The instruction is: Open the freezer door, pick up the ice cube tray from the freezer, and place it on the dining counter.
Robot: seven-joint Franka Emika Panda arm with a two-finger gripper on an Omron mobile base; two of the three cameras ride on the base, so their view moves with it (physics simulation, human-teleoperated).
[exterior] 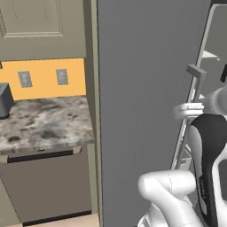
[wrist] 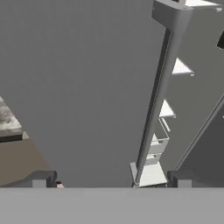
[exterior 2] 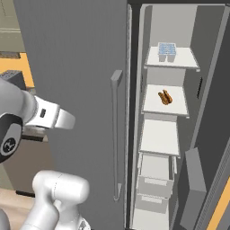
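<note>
Kitchen | freezer (exterior 2: 155, 13) open | one ice cube tray (exterior 2: 166, 51) on top shelf | end effector (wrist: 111, 180) spread, empty

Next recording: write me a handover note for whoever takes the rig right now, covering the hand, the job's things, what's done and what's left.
Hand: open, empty, facing the tall grey brushed-metal door panel beside its long thin bar handle.
Freezer compartment: already stands open to the right of that panel.
Small pale blue ice cube tray: on the top white shelf; a brown item lies one shelf down.
Done: opening.
Left: reach in, grasp tray, carry it to the dining counter.
</note>
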